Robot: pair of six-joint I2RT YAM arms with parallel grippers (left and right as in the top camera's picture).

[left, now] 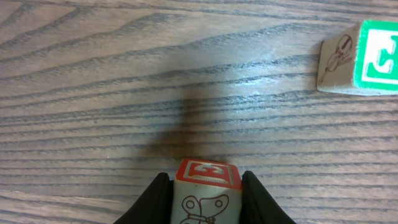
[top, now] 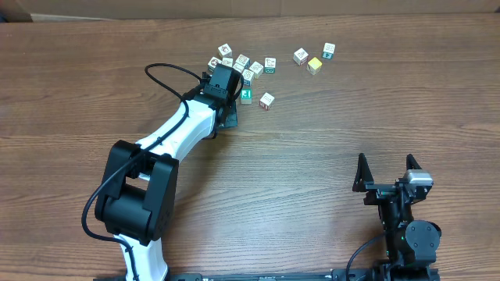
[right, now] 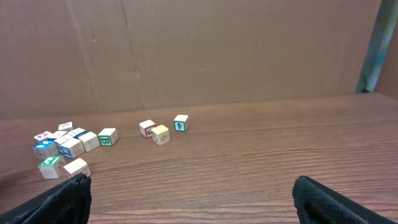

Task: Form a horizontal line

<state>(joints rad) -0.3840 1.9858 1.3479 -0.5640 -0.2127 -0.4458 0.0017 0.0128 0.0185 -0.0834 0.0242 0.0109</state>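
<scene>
No straight row of four cubes shows in any view. My left gripper (top: 231,100) is shut on a small red-topped cube with a butterfly drawing (left: 207,186), low over the wood; in the overhead view the wrist hides this cube. A green-faced cube (left: 367,59) lies just to its right, also seen from overhead (top: 247,96). A loose clump of picture cubes (top: 238,62) lies just beyond the gripper. My right gripper (top: 385,176) is open and empty near the front right, far from the cubes (right: 193,199).
A single cube (top: 267,100) lies right of the green one. A yellow-faced cube (top: 314,65) and two white cubes (top: 301,56) sit at the back right, also in the right wrist view (right: 160,134). A cardboard wall (right: 199,50) stands behind the table.
</scene>
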